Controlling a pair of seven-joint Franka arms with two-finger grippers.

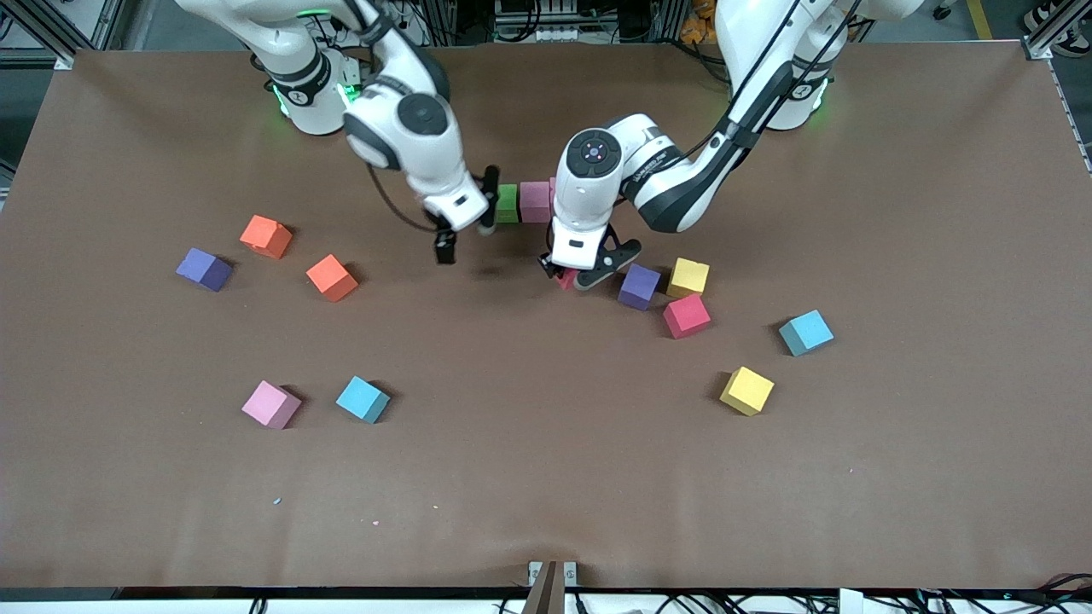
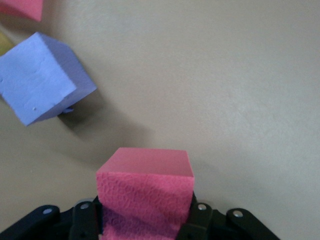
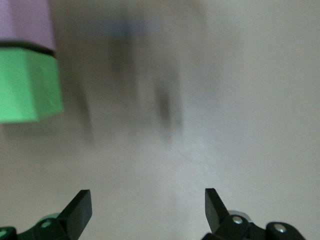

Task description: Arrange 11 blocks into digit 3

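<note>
The blocks are lying scattered on the brown table point(image 1: 546, 477), and going from the front camera upward: a pink block point(image 1: 271, 403) and a light blue block point(image 1: 363, 398) are sitting nearest to the camera toward the right arm's end, with a yellow block point(image 1: 746, 390) and another light blue block point(image 1: 805, 332) toward the left arm's end. Farther from the camera, a red block point(image 1: 686, 315), a purple block point(image 1: 639, 286) and a second yellow block point(image 1: 688, 277) are standing close together, while two orange blocks point(image 1: 331, 277) point(image 1: 265, 236) and one more purple block point(image 1: 204, 269) are lying toward the right arm's end. The left gripper point(image 1: 570, 275) is raised above the table just beside that purple block, and its fingers point(image 2: 86, 220) are pinching a red-pink cube point(image 2: 145, 197) on two facing sides — the cube is filling the gap squarely. The foam is looking light and a little soft, with a matte rough skin, so I judge it is not slipping easily; a flat grip on parallel faces near the middle is suiting it, without hard pressing. Farthest from the camera, a green block point(image 1: 508, 203) and a pink block point(image 1: 536, 201) are touching in a row — probably the start of the digit. The right gripper point(image 1: 465, 234) is hovering beside the green block with its fingers spread wide and empty.
</note>
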